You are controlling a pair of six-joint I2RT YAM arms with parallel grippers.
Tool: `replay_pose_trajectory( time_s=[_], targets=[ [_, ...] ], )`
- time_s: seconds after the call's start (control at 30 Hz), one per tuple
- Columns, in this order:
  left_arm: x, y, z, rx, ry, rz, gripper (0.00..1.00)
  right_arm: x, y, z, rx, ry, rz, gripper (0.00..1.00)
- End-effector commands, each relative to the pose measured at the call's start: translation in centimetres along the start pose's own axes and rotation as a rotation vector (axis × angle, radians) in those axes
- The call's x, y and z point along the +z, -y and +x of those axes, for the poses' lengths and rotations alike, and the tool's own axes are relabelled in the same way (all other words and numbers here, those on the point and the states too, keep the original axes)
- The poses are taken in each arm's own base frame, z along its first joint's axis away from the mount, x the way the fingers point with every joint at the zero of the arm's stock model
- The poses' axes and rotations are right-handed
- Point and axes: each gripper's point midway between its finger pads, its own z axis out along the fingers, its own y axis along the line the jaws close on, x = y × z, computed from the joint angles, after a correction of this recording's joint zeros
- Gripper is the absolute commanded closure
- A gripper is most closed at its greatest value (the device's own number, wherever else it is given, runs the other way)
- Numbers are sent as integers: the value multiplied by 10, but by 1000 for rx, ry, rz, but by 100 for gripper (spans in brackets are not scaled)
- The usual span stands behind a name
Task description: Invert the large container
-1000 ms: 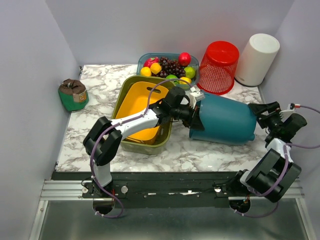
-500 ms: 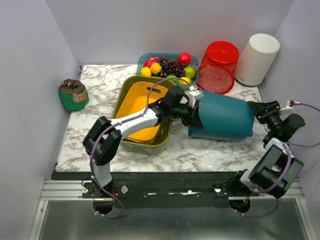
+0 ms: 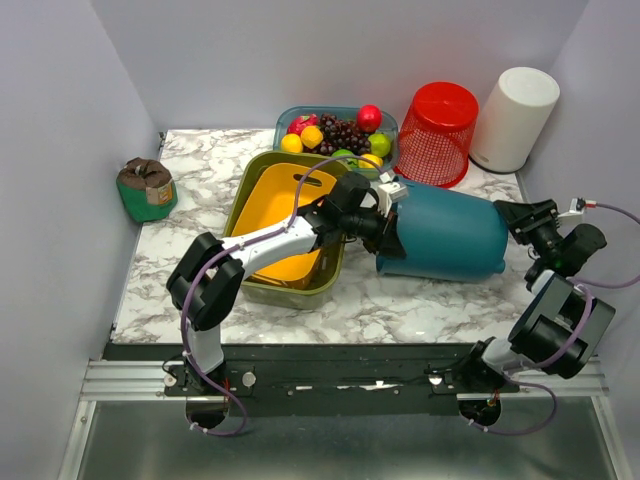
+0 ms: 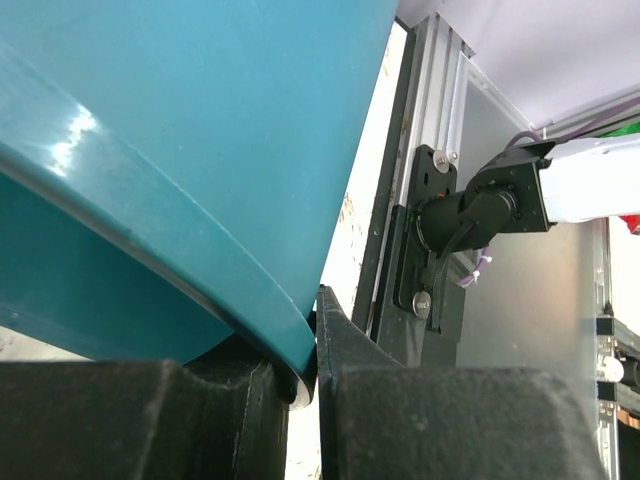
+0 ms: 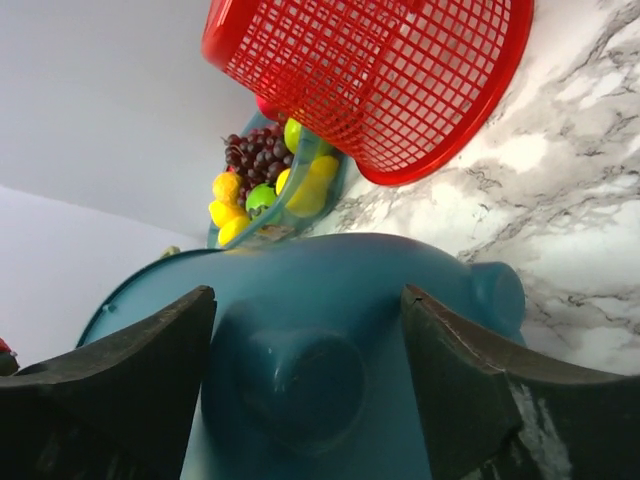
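Now the large teal plastic container (image 3: 445, 238) lies sideways mid-frame, rim pinched by the left gripper (image 3: 390, 224) for leverage, right gripper (image 3: 512, 216) wide at its base, probably bracing.

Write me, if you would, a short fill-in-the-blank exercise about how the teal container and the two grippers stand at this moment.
1. The teal container lies on its ____ on the table.
2. The left gripper is shut on the container's ____.
3. The right gripper faces the container's base with its jaws ____.
4. The mesh basket behind the container is ____ in colour.

Missing words: side; rim; open; red.
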Motion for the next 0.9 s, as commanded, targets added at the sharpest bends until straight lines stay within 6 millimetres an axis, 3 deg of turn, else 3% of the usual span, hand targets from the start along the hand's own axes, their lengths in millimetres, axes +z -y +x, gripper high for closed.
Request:
replay_pose_trajectory(
  time_s=[0.0, 0.1, 0.17, 0.47, 0.67, 0.87],
  targets=[
    [7, -24, 38, -96, -116, -79, 100, 0, -18, 15, 0, -44, -82, 27],
    [7, -24, 36, -92, -117, -79, 100, -1, -22, 27, -18, -64, -73, 35],
    [8, -24, 34, -85, -118, -80, 100, -1, -28, 31, -33, -79, -72, 53],
    [7, -24, 26, -77, -108, -96, 100, -5, -55, 28, -39, -84, -143, 59],
    [10, -25, 16, -84, -83, -112, 76, -9, -87, 25, -66, -86, -207, 61],
    [16, -27, 5, -101, -70, -129, 65, -16, -115, 25, -109, -77, -238, 61]
  ],
)
